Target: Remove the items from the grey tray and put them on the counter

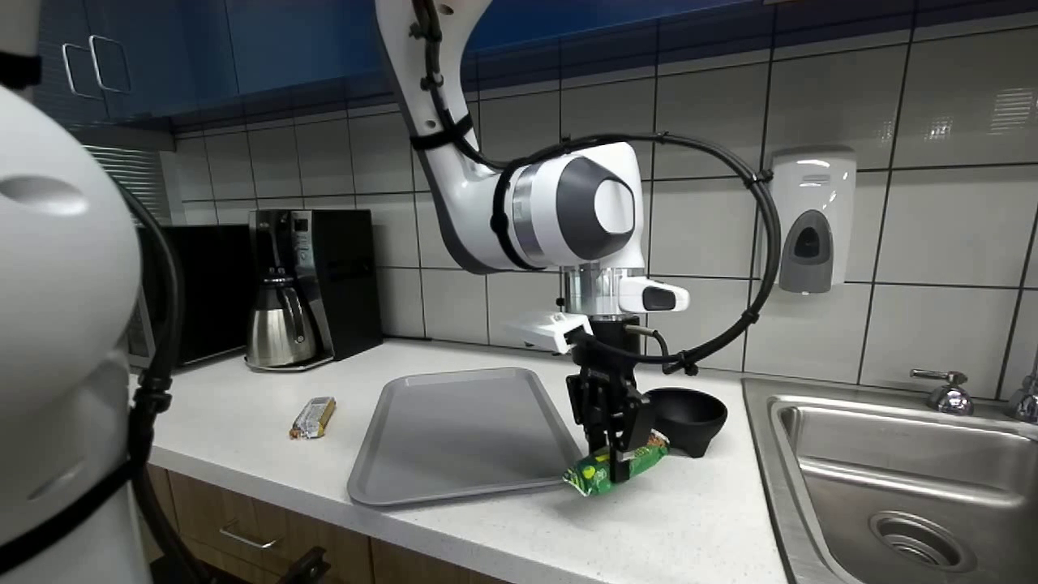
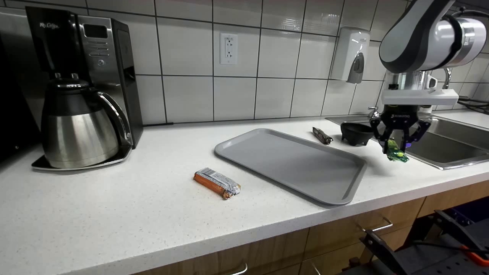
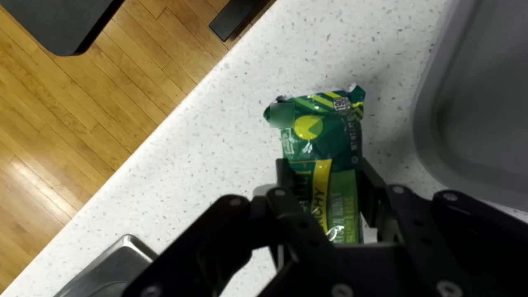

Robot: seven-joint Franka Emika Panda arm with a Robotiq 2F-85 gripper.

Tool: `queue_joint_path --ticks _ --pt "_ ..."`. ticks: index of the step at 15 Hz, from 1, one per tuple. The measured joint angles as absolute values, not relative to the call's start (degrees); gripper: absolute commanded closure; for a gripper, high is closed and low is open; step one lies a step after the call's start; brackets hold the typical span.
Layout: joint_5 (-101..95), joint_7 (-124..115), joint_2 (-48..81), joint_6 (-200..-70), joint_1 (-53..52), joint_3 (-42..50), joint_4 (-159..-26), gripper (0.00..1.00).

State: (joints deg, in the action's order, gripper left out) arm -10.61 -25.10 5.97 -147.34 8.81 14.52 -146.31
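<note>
My gripper is shut on a green wrapped bar, which also shows in both exterior views. In the wrist view the fingers press on both long sides of the bar. The bar is a little above the counter, beside the tray's sink-side end. The grey tray lies flat with its surface bare; it also shows in an exterior view. An orange and silver bar lies on the counter beside the tray's opposite end. A dark wrapped bar lies behind the tray.
A black bowl stands behind the gripper, near the sink. A coffee maker stands at the far end of the counter. The tiled wall with a soap dispenser bounds the back. The front counter edge lies close to the tray.
</note>
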Motion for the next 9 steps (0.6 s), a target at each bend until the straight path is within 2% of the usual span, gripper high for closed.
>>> queue_joint_path --ticks 7,8,9 --pt "-10.51 -23.80 11.83 -147.93 8.93 15.11 -143.07 0.85" --pt "-10.50 -23.57 12.48 -147.94 8.93 15.14 -142.72 0.35" --pt "-10.50 -23.36 13.03 -147.94 8.93 15.17 -142.43 0.34"
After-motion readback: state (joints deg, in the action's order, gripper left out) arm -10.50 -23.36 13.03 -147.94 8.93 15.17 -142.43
